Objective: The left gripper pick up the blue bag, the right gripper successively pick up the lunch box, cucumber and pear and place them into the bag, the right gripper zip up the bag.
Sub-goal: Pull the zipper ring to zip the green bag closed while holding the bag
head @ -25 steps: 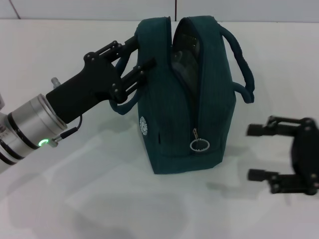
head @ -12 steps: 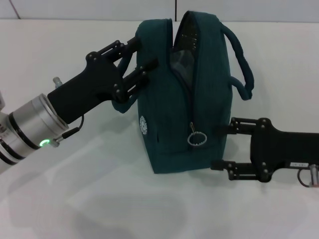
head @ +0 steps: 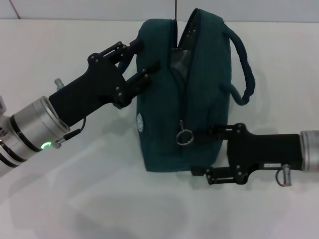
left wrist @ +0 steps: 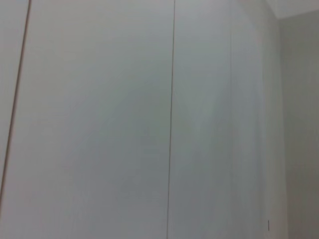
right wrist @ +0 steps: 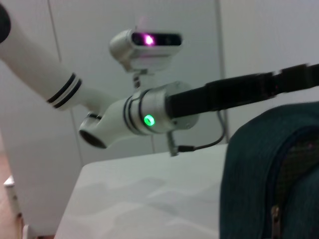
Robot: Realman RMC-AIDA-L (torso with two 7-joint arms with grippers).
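The blue bag (head: pixel 199 94) stands upright in the middle of the white table, and its corner also shows in the right wrist view (right wrist: pixel 269 164). Its top zipper gapes open, showing a dark glossy surface (head: pixel 179 57) inside. The zipper's ring pull (head: pixel 184 137) hangs on the front face. My left gripper (head: pixel 135 63) is at the bag's upper left side, part open by the handle there. My right gripper (head: pixel 198 151) is open against the bag's front face, its upper finger (head: pixel 219 130) just right of the ring pull. The lunch box, cucumber and pear are out of view.
The bag's other handle (head: pixel 244 64) loops out to the right. The left wrist view shows only a pale wall. The right wrist view looks across the table (right wrist: pixel 144 199) at my left arm (right wrist: pixel 149 117) and its wrist camera (right wrist: pixel 149 42).
My right gripper has moved left from the table's right side up to the bag's front face. The bag has shifted and leaned slightly left, and the ring pull swung up and left.
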